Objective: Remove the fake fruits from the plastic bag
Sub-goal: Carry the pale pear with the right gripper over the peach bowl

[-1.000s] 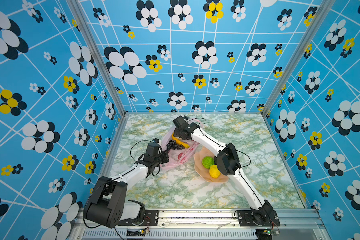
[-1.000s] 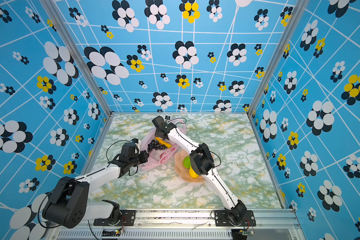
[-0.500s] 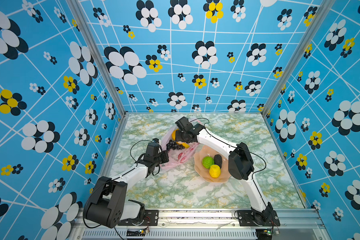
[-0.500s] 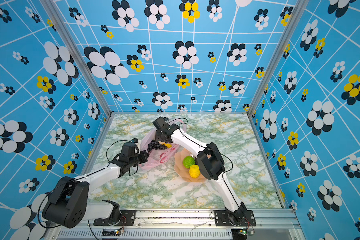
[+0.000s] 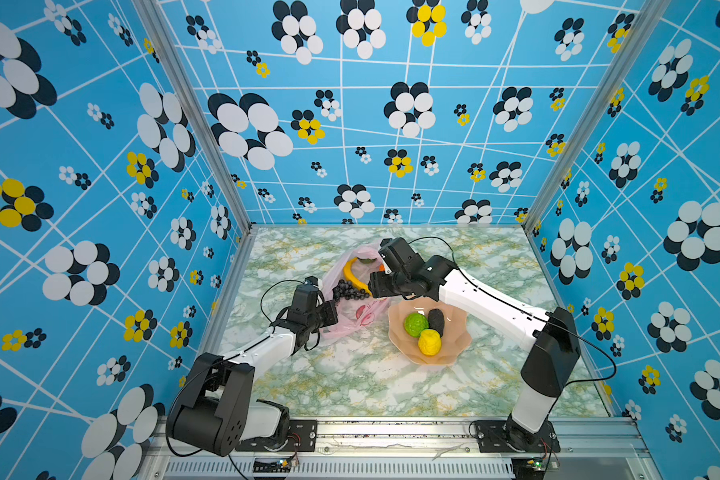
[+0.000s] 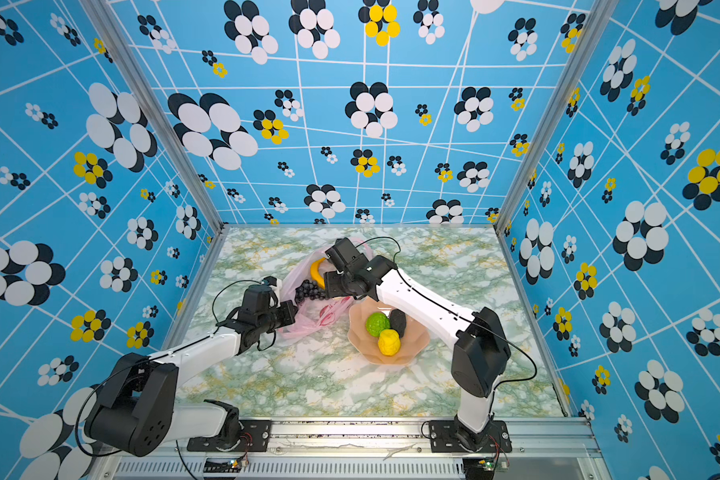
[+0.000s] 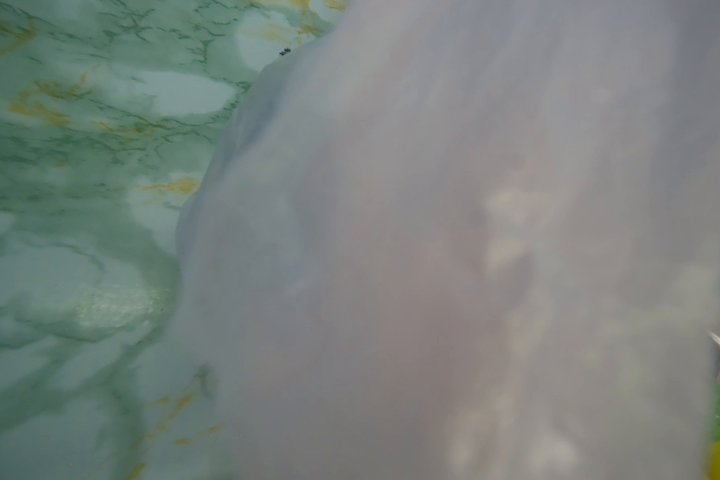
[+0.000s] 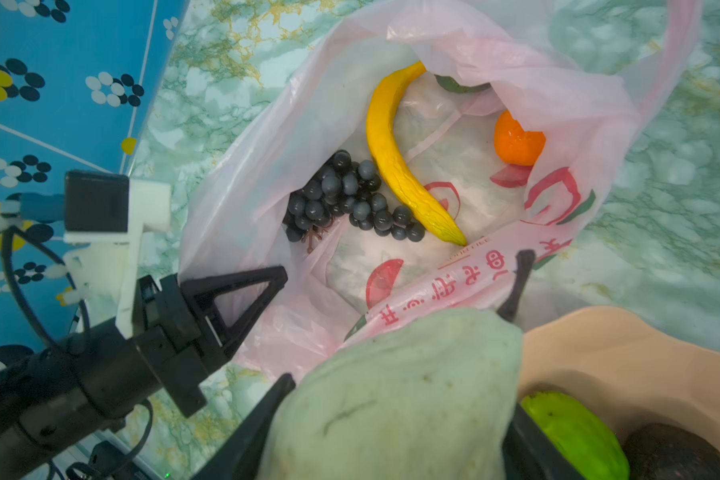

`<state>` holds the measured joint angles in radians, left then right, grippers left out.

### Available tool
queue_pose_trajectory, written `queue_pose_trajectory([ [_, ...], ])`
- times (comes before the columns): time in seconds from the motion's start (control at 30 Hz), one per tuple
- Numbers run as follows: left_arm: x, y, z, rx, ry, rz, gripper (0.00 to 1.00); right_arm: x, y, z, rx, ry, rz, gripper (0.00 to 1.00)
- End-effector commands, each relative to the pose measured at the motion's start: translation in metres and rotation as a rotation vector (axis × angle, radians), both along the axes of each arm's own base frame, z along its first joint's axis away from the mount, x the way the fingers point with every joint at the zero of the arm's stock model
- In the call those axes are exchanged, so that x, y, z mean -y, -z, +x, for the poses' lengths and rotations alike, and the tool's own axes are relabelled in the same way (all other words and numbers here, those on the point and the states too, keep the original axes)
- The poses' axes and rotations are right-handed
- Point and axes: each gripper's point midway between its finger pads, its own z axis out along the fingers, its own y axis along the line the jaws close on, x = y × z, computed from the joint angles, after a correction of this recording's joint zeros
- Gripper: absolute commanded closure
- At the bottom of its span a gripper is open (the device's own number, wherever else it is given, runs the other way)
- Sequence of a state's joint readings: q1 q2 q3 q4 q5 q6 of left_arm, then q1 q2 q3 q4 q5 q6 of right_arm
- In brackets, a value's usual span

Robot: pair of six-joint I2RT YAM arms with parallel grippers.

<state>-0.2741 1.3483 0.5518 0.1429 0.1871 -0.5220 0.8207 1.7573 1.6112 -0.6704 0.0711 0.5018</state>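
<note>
The pink plastic bag (image 5: 352, 316) (image 6: 312, 320) lies open on the marble table. Inside it are a yellow banana (image 8: 391, 158), a black grape bunch (image 8: 346, 199), a small orange fruit (image 8: 516, 141) and a green fruit (image 8: 462, 86) half under a fold. My right gripper (image 8: 404, 328) (image 5: 377, 284) holds a pale beige fruit (image 8: 391, 399) over the bag's near rim, beside the dish. My left gripper (image 8: 242, 299) (image 5: 323, 313) is shut on the bag's edge. The bag's plastic (image 7: 433, 249) fills the left wrist view and hides those jaws.
A peach-pink wavy dish (image 5: 454, 349) (image 6: 416, 351) right of the bag holds a green fruit (image 5: 415, 324), a yellow fruit (image 5: 429, 341) and a dark fruit (image 5: 435, 320). Blue flowered walls close in three sides of the table.
My right gripper has drawn back from deep in the bag towards the dish with the beige fruit, and its elbow has swung right. The left arm has stayed put.
</note>
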Motion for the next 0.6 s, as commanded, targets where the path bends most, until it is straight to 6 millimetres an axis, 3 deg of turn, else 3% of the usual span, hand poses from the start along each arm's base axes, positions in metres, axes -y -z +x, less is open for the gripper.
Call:
queue_pose_trajectory([
  [0.0, -0.001, -0.009, 0.005, 0.031, 0.005, 0.008, 1.0, 0.029, 0.006, -0.022, -0.03, -0.032, -0.093, 0.42],
  [0.23, -0.001, -0.009, 0.005, 0.031, 0.007, 0.005, 1.0, 0.095, 0.016, -0.05, -0.031, 0.021, -0.232, 0.42],
  [0.4, 0.0, -0.009, 0.005, 0.031, 0.01, 0.004, 1.0, 0.144, 0.04, -0.067, -0.094, 0.092, -0.289, 0.41],
  [0.57, -0.001, -0.009, 0.006, 0.03, 0.008, 0.004, 1.0, 0.176, 0.071, -0.078, -0.162, 0.151, -0.337, 0.41],
])
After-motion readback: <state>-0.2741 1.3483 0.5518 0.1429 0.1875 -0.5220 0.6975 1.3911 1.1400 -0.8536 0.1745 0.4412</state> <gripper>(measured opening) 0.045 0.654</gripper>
